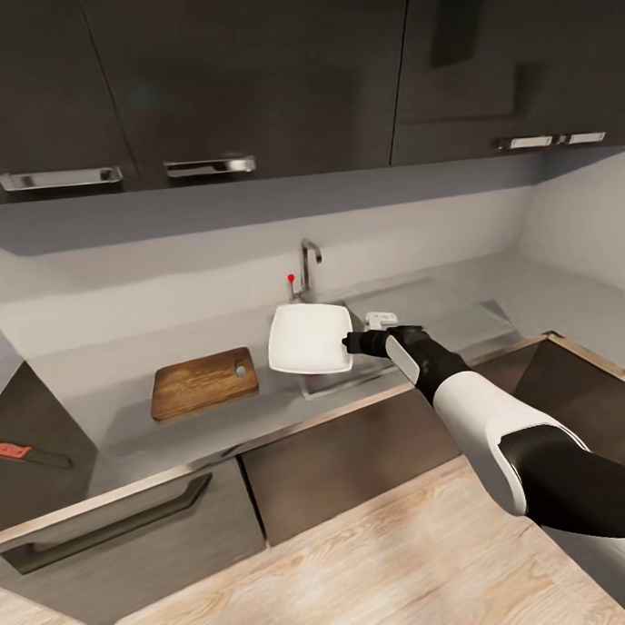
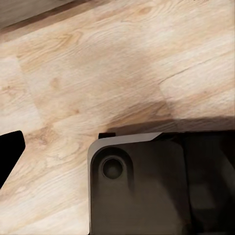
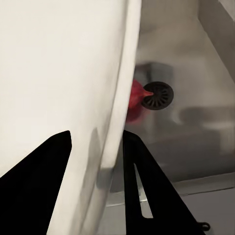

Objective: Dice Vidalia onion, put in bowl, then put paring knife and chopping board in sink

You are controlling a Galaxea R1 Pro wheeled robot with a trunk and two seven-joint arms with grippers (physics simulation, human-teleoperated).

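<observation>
My right gripper (image 1: 350,343) is shut on the rim of the white bowl (image 1: 309,338) and holds it tilted above the sink (image 1: 431,312). The right wrist view shows the bowl's rim (image 3: 115,122) clamped between the two dark fingers of the right gripper (image 3: 98,134). Past it, the pinkish-red Vidalia onion (image 3: 136,100) lies on the sink floor (image 3: 196,122) next to the round drain. The wooden chopping board (image 1: 204,383) lies flat on the grey countertop (image 1: 106,367), left of the sink. The paring knife (image 1: 28,454), red-handled, lies on a dark surface at the far left.
A chrome faucet (image 1: 308,258) with a red-tipped lever stands behind the bowl. Dark wall cabinets (image 1: 248,79) hang overhead and dark base cabinets (image 1: 355,456) run under the counter. The left wrist view shows wooden floor (image 2: 98,73), the robot's dark base (image 2: 147,186) and one dark fingertip (image 2: 9,152).
</observation>
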